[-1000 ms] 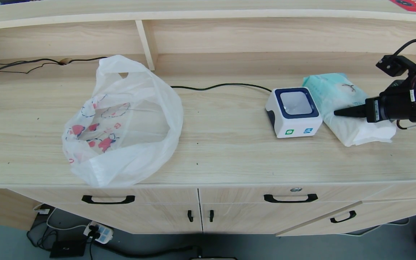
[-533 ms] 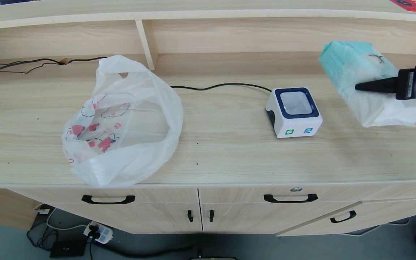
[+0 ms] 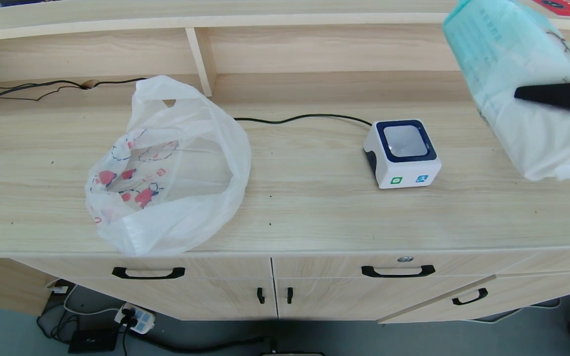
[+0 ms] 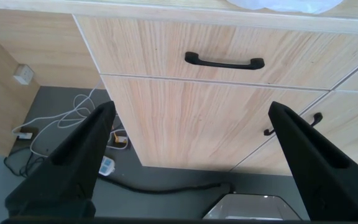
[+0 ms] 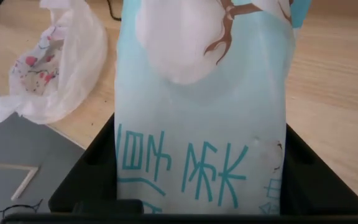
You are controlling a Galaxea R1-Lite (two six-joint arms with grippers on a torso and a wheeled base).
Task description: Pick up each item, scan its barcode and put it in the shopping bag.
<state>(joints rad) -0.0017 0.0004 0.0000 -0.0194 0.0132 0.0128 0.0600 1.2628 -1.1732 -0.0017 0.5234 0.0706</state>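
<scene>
My right gripper [image 3: 557, 96] is shut on a teal and white soft pack of tissues [image 3: 517, 84], held in the air above the right end of the counter. In the right wrist view the pack [image 5: 204, 118] sits squeezed between the two black fingers [image 5: 86, 180]. The white barcode scanner [image 3: 403, 153] with a dark blue window frame stands on the counter, left of and below the pack. The white shopping bag [image 3: 166, 163] with red prints lies open at the left. My left gripper [image 4: 191, 162] hangs open below counter height, facing the drawer fronts.
A black cable [image 3: 300, 118] runs along the counter from the scanner toward the back wall. A raised wooden shelf with a divider [image 3: 201, 59] backs the counter. Drawers with black handles [image 3: 398, 271] line the front; one at the right stands slightly ajar.
My right gripper has lifted the tissue pack off the counter beside the scanner, raising it up and to the right. The scanner and bag have not moved.
</scene>
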